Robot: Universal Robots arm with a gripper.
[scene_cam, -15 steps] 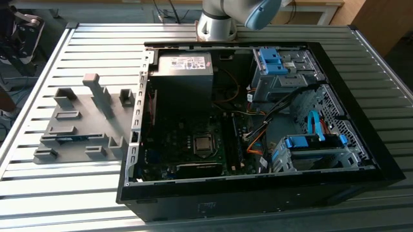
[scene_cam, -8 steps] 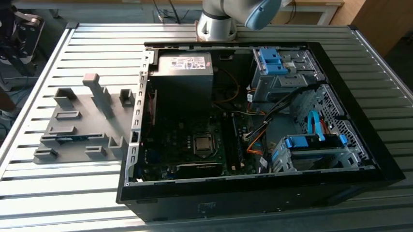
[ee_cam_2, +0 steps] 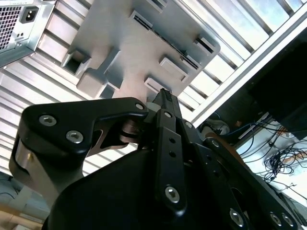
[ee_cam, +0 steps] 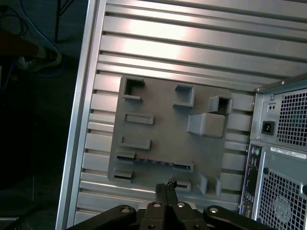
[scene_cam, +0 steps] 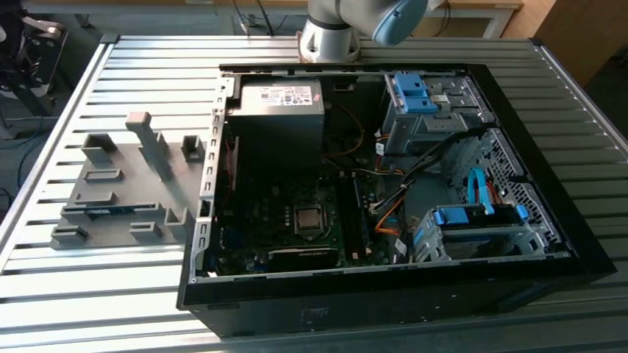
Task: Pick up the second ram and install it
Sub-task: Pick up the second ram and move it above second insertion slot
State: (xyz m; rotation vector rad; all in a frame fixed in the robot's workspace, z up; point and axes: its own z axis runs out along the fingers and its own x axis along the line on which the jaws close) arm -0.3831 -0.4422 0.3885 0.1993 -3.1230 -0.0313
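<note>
The second ram (scene_cam: 104,210) is a thin blue-green stick lying on edge in the grey holder block (scene_cam: 118,184), on the exterior view's left beside the open computer case (scene_cam: 393,184). In the first wrist view the ram (ee_cam: 153,161) runs between two slots of the holder block (ee_cam: 158,124), a dark strip with small chips. My gripper (ee_cam: 166,185) hangs well above the block, its tips over the block's edge close to the ram. Its fingers are pressed together, shut with nothing between them. In the second wrist view the gripper (ee_cam_2: 165,98) points at the holder block (ee_cam_2: 124,52).
The case lies open on a slatted metal table (scene_cam: 147,73), showing the motherboard (scene_cam: 294,220), power supply (scene_cam: 279,99) and blue drive cages (scene_cam: 471,217). The arm's base (scene_cam: 329,37) stands behind the case. The table's edge rail (ee_cam: 79,120) runs beside the block, with floor and cables beyond.
</note>
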